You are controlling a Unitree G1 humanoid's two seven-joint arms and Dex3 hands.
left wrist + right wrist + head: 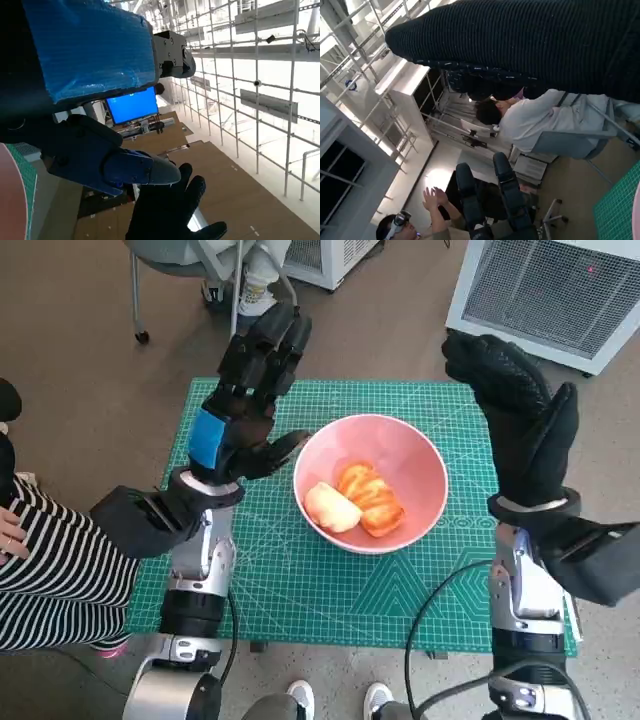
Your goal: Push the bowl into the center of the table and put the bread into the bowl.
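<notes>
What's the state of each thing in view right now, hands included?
bowl: upright on the mat, near the table's middle, bread inside.
bread: lying in the bowl, touched by neither hand.
left hand: raised beside the bowl, fingers apart, holding nothing.
right hand: raised to the bowl's other side, fingers apart, holding nothing.

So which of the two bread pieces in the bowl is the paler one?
The smooth pale roll nearer the left hand; the other bread is orange-brown and ridged.
</notes>
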